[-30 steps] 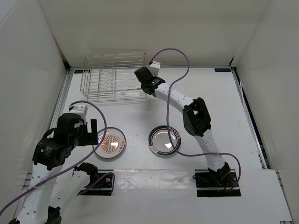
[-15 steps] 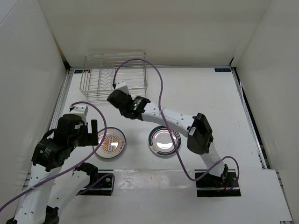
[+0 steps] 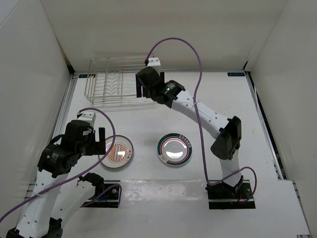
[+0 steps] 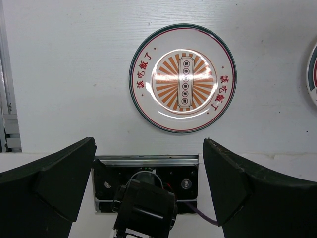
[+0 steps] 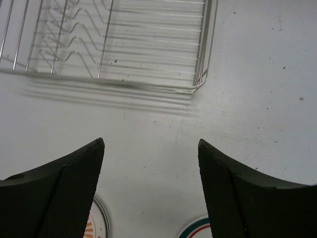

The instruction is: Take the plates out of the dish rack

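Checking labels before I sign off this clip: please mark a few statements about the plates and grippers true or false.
1. The sunburst plate and the teal-rimmed plate both lie flat on the table. True.
2. The right gripper holds a plate. False: it is open and empty, near the right end of the dish rack.
3. The two plates are stacked. False: they lie apart, side by side.
4. The left gripper is open. True.
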Controlling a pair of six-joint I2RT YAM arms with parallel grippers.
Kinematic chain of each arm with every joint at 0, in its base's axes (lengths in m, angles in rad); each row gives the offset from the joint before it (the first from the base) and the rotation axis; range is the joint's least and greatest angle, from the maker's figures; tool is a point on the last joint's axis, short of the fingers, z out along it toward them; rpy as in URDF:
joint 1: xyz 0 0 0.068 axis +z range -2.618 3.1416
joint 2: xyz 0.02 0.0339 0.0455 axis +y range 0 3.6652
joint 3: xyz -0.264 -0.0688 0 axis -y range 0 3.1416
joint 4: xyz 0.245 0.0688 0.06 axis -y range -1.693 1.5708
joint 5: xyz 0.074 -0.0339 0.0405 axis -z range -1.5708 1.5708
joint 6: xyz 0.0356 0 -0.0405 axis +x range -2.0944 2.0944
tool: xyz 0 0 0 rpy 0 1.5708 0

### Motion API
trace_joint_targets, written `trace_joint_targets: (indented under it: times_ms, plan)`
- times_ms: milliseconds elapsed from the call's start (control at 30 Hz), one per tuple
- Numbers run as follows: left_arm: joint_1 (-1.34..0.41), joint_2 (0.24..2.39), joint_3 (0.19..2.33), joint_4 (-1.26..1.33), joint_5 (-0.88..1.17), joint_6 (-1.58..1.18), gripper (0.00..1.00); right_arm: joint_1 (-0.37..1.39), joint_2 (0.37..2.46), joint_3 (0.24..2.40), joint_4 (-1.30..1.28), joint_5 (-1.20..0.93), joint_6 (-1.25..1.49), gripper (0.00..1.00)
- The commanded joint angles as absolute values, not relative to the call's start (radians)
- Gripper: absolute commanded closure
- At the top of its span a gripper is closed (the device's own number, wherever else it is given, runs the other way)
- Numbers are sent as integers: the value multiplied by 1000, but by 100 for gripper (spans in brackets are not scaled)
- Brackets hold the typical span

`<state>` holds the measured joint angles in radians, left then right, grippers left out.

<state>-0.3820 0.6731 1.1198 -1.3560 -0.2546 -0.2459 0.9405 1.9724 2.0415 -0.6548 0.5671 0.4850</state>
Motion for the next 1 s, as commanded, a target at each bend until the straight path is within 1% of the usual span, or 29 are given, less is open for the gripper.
trace_joint_targets:
  times_ms: [0,33,133,200,267,333,433,567,667,733,833,867,933,967]
  plan:
    - [-388,693,1117,-1591,-258,-258,0,853,2066,2127,-698,479,508,22]
    - [-387,698,1117,-1594,-258,-258,0,842,2095,2166,-701,450,515,22]
    - [-387,706,1117,-1592,-259,-258,0,790,2152,2189,-663,388,523,22]
    - [-387,715,1118,-1594,-255,-255,0,750,2186,2209,-655,344,523,23]
    - [-387,730,1120,-1592,-256,-255,0,726,2244,2233,-655,281,523,28]
    - [-387,748,1118,-1592,-255,-255,0,704,2278,2237,-643,241,496,28]
    - [-390,770,1126,-1594,-255,-249,0,695,2307,2211,-589,223,476,28]
    - [-388,796,1140,-1598,-253,-238,0,673,2364,2211,-535,235,503,31]
    - [-388,814,1150,-1611,-250,-226,0,652,2396,2209,-494,229,532,37]
    - [-388,825,1161,-1614,-250,-216,0,644,2401,2201,-456,219,546,40]
    - [-390,836,1166,-1618,-252,-210,0,644,2381,2152,-404,204,563,40]
    - [-387,838,1166,-1617,-252,-210,0,643,2346,2107,-397,198,569,40]
    - [-388,844,1164,-1617,-255,-213,0,643,2316,2070,-376,195,580,38]
    - [-388,848,1164,-1617,-258,-216,0,647,2268,2054,-365,186,594,36]
